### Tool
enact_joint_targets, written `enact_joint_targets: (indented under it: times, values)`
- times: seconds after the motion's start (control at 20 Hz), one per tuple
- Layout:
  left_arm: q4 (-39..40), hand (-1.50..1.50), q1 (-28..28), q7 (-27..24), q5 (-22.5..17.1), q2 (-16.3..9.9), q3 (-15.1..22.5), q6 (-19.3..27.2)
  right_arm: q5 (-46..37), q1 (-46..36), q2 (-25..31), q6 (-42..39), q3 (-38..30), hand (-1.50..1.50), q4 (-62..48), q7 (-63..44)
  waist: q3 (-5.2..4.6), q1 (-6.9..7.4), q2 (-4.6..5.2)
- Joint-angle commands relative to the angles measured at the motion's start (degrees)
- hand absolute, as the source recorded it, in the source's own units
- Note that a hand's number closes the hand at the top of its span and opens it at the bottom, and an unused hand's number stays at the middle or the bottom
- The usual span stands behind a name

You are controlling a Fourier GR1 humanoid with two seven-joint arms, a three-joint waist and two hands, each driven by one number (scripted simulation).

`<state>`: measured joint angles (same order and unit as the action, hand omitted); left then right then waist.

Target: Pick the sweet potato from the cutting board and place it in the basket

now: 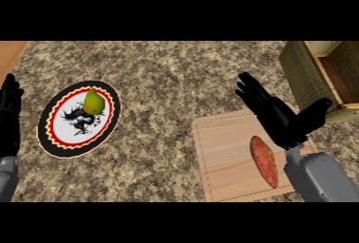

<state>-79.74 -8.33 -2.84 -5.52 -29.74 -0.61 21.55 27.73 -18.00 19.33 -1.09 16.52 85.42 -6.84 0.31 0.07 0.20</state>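
on the cutting board point(224, 156) lies the sweet potato point(264, 160), likely stiff and light; best grasped mid-body. right hand point(280, 118) hovers open, empty.

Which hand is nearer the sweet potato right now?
Right. The right hand hovers open over the cutting board, just above the sweet potato; the left hand rests open at the view's far left edge.

Speckled brown granite counter point(175, 71) fills view; wooden strip point(10, 50) at upper-left corner.
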Motion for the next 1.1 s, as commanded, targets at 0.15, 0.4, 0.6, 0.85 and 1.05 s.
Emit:
enact_joint_targets:
  times: [0.15,0.4,0.6,0.85,1.05]
  values:
    - [-5.75,0.0,1.87,-1.6,-4.92,8.85,3.5,-2.8,-4.39,8.06,6.89,3.37,-7.32,1.5,6.54,5.84,-0.36,-1.75,-0.79]
    - [-10.62,0.0,6.15,-1.54,-7.85,15.26,8.87,-4.76,-17.07,16.28,6.15,4.06,3.19,1.5,20.32,14.4,-0.38,-1.84,-1.28]
    - [-13.25,0.0,6.62,-0.29,-6.19,15.71,10.91,-3.66,-32.91,20.11,-1.41,24.24,9.57,-1.5,20.86,6.75,-0.43,-1.06,-0.98]
    - [-12.75,0.0,6.06,0.18,-7.1,15.07,9.33,-3.88,-47.48,20.5,7.95,31.01,4.45,-1.5,21.33,-10.49,-0.86,-2.21,-1.11]
    - [-12.96,0.0,6.18,0.57,-7.48,14.11,8.61,-4.56,-55.26,20.17,16.95,26.14,0.75,-1.5,25.54,-26.07,-1.12,-2.53,-1.07]
